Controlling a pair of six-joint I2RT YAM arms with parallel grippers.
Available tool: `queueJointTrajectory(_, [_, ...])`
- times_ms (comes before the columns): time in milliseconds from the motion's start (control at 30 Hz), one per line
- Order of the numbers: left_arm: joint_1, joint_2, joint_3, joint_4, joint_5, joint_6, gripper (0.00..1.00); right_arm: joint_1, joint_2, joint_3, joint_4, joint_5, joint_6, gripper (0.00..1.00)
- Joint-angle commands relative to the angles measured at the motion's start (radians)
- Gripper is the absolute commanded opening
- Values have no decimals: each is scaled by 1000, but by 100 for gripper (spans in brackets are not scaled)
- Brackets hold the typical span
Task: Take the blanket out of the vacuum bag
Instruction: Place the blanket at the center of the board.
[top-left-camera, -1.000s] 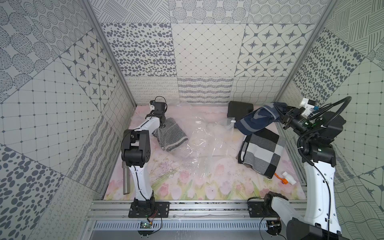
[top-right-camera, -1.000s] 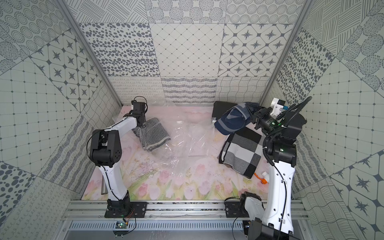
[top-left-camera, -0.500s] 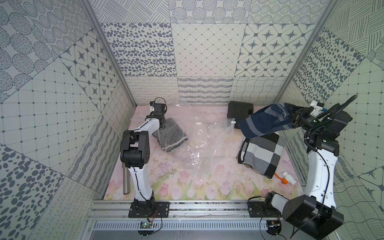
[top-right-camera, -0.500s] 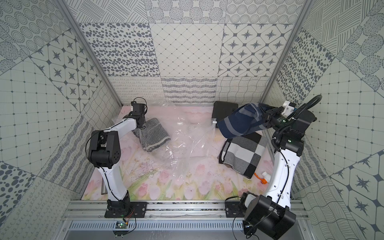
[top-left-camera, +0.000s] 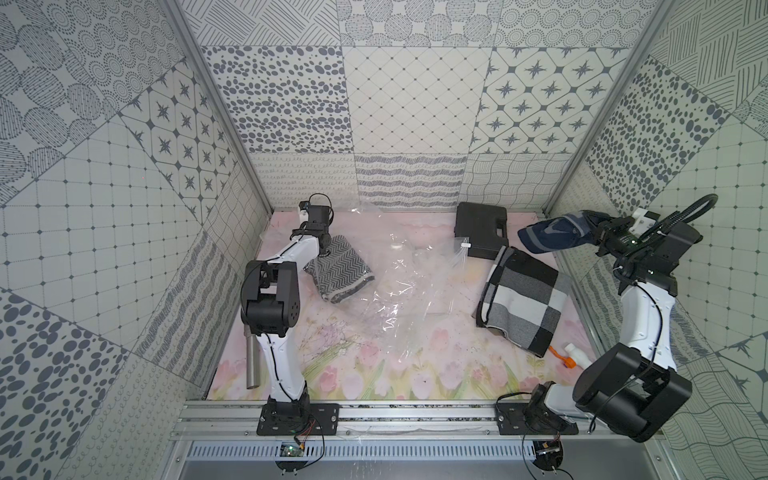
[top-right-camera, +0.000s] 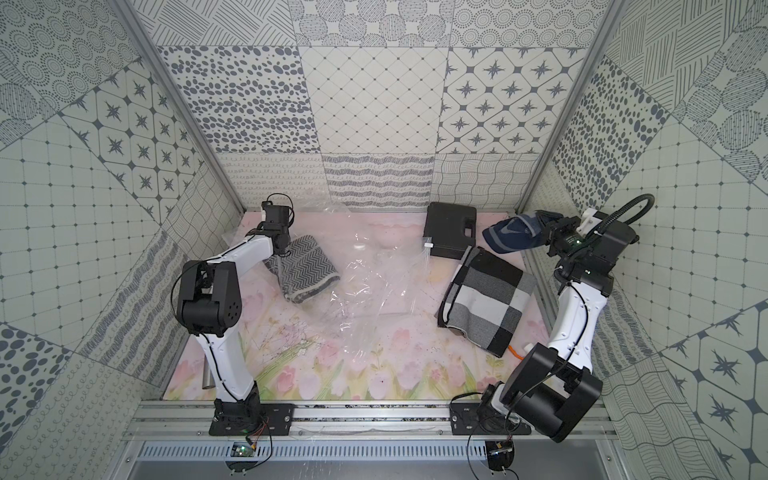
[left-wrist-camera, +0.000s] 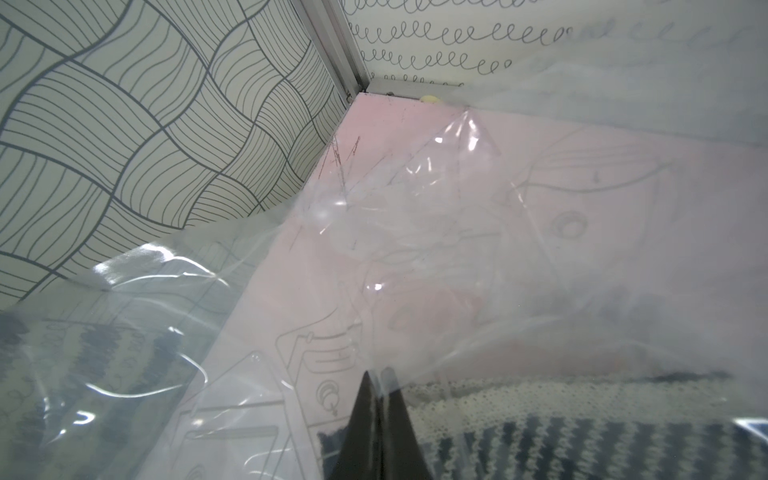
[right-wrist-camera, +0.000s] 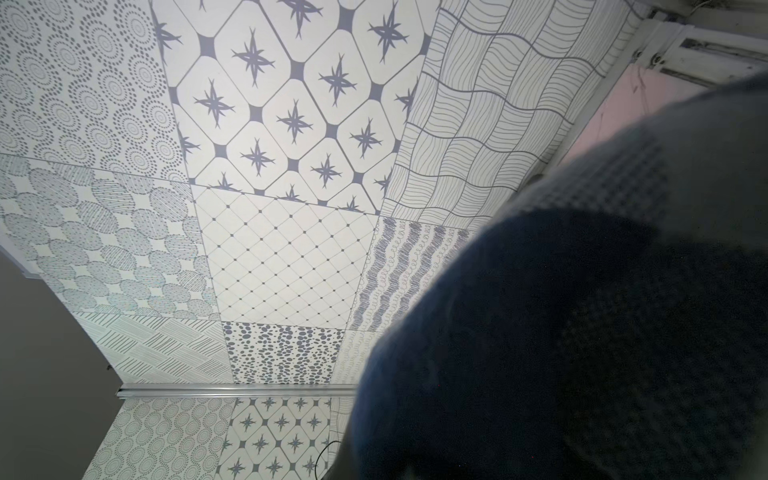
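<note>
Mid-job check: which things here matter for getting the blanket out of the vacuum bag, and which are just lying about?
Job: vacuum bag, pinched by the left gripper; navy blanket, held up by the right gripper; herringbone blanket, seen through the bag's plastic.
Lying about: checked blanket; black case; metal cylinder; small white and orange item.

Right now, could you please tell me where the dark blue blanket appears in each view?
Top view: dark blue blanket, far right, beside the black case.
Top view: same place, right of the case.
Left wrist: not in it.
Right wrist: fills the lower right.
Shared landmark, except left wrist: the star-patterned wall panel.
</note>
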Motion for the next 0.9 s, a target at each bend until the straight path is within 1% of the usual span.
queueJointTrajectory(0, [5, -5, 8, 18, -38, 22, 0, -6, -7, -92, 61, 31, -101, 0])
queueJointTrajectory(167, [4, -10, 11, 22, -44, 48, 0, 20, -49, -246, 74, 23, -133, 0])
queueJointTrajectory(267, [5, -9, 17, 19, -37, 45, 0, 23, -105, -277, 3, 27, -192, 0])
queueJointTrajectory(333, [5, -7, 23, 12, -31, 39, 0, 13, -123, -236, -77, 42, -247, 0])
queueJointTrajectory(400, [4, -6, 25, 8, -27, 36, 0, 13, -120, -202, -87, 27, -245, 0])
queueJointTrajectory(500, [4, -14, 13, 17, -25, 34, 0, 17, -116, -200, -32, 7, -193, 0])
queueJointTrajectory(600, [5, -13, 8, 24, -25, 36, 0, 8, -99, -175, -54, 24, -216, 0])
queueJointTrajectory(733, [5, -10, 9, 28, -25, 42, 0, -17, -62, -164, 53, 30, -164, 0])
queueJointTrajectory(867, [5, -9, 15, 27, -27, 48, 0, -23, -27, -75, 32, 47, -195, 0])
